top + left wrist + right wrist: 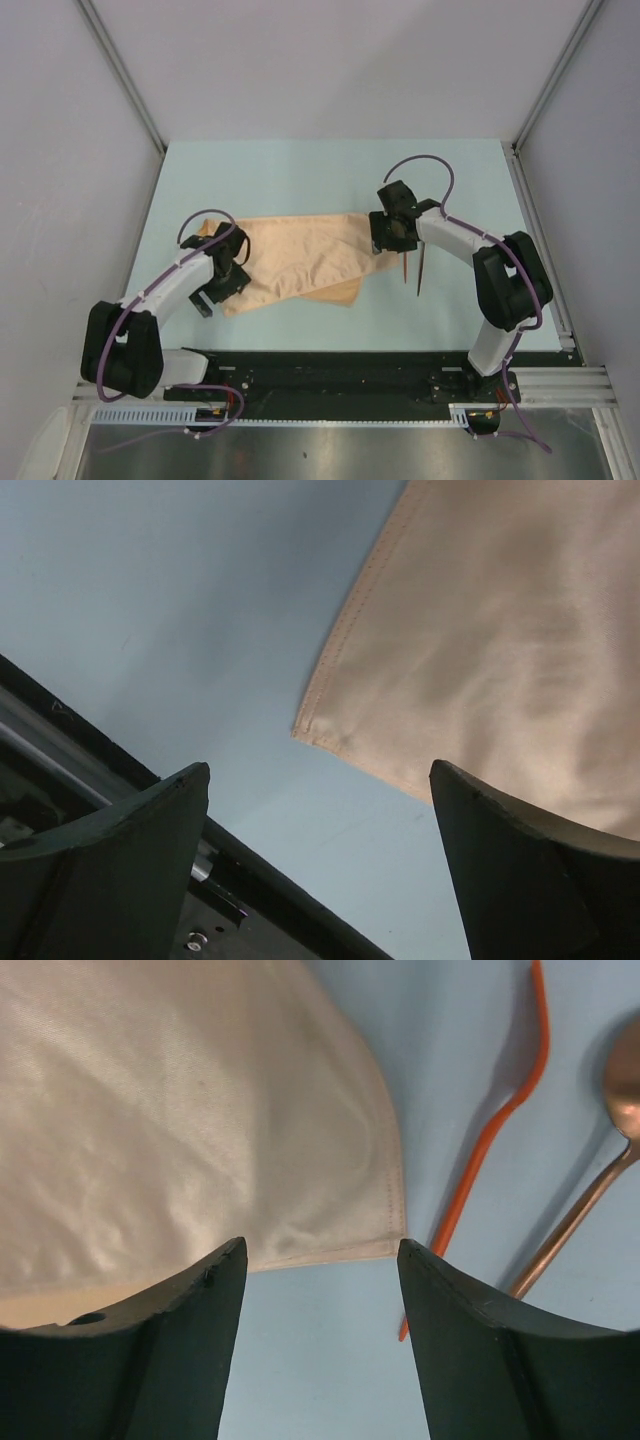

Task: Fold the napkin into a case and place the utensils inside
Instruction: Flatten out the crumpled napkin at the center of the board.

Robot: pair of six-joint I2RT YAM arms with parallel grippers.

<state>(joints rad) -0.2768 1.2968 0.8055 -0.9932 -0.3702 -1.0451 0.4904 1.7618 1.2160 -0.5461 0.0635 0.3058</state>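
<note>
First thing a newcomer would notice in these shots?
The peach napkin lies loosely folded and rumpled across the middle of the pale blue table. The left gripper at its left end and the right gripper at its right corner both stand open. A thin orange stick and a spoon lie just right of the cloth.

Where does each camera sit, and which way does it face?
Top external: above, behind the arms, looks down at the table; both arms show.
Left wrist: looks down past the open left gripper at a napkin corner.
Right wrist: looks down past the open right gripper at another napkin corner and utensils.
Shared: all show the napkin.
</note>
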